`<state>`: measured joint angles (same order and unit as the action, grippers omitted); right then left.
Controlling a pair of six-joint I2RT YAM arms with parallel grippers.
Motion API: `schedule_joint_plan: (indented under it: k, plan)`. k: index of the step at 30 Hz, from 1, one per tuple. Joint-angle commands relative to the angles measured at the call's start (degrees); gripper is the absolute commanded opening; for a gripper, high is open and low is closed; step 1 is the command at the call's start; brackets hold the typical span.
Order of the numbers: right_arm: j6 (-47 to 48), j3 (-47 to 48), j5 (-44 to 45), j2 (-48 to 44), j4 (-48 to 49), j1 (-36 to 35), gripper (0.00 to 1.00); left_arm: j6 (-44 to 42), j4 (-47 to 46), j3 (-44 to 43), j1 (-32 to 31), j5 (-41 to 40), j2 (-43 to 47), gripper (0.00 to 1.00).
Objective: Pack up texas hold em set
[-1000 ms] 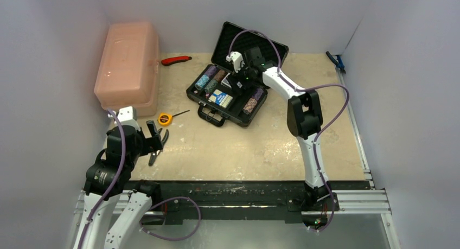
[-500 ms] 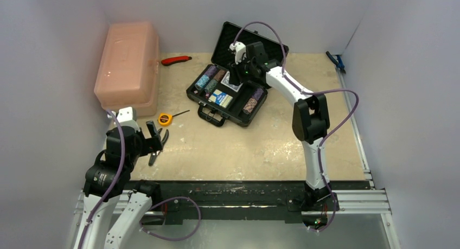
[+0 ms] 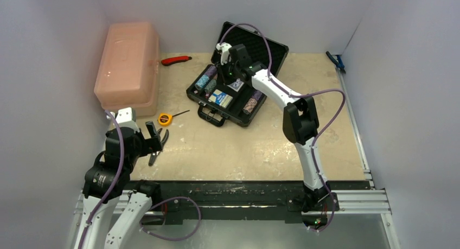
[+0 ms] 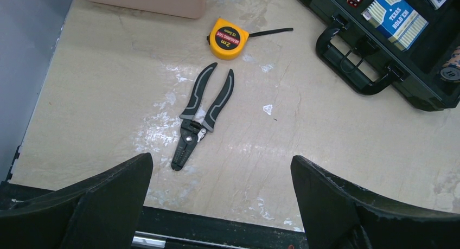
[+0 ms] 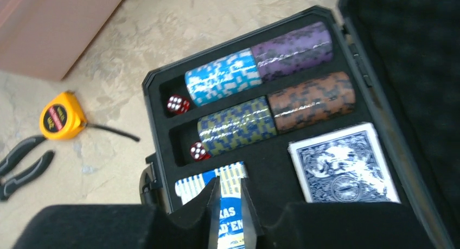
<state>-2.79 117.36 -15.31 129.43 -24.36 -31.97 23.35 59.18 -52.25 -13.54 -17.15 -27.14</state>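
Both arms have smooth white link shells and round black joint housings. The left arm and the right arm each carry a thin purple cable, which runs outside the links in loose loops. The bases are black. Near each wrist there is a small white block. A little green light shines on the right arm near the wrist. The left gripper and the right gripper have matt black, wedge-shaped fingers with slightly rough edges.
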Motion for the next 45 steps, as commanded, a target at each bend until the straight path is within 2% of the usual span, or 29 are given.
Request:
schedule_joint_plan:
  k: [1, 11, 21, 36, 45]
  plan:
    - [-6.2, 5.7, 6.9, 1.3, 1.6, -0.2, 0.2, -0.9, -2.2, -0.1, 0.3, 0.4, 0.5, 1.0]
    - [-10.0, 19.6, 18.5, 10.5, -6.6, -1.1, 0.14, -0.9, -2.3, -0.1, 0.4, 0.4, 1.0, 1.0]
    - [-8.4, 25.3, 23.8, 15.7, -7.4, -1.8, 0.12, -1.1, -2.5, -0.1, 0.4, 0.7, 1.0, 1.0]
    - [0.3, 26.1, 25.3, 20.5, -16.8, -3.5, 0.15, -1.2, -2.7, 0.0, 0.8, 1.0, 0.7, 1.0]
    - [4.0, 20.5, 30.6, 17.7, -19.3, -3.5, 0.13, -1.2, -2.7, 0.0, 1.0, 1.1, 0.5, 1.0]
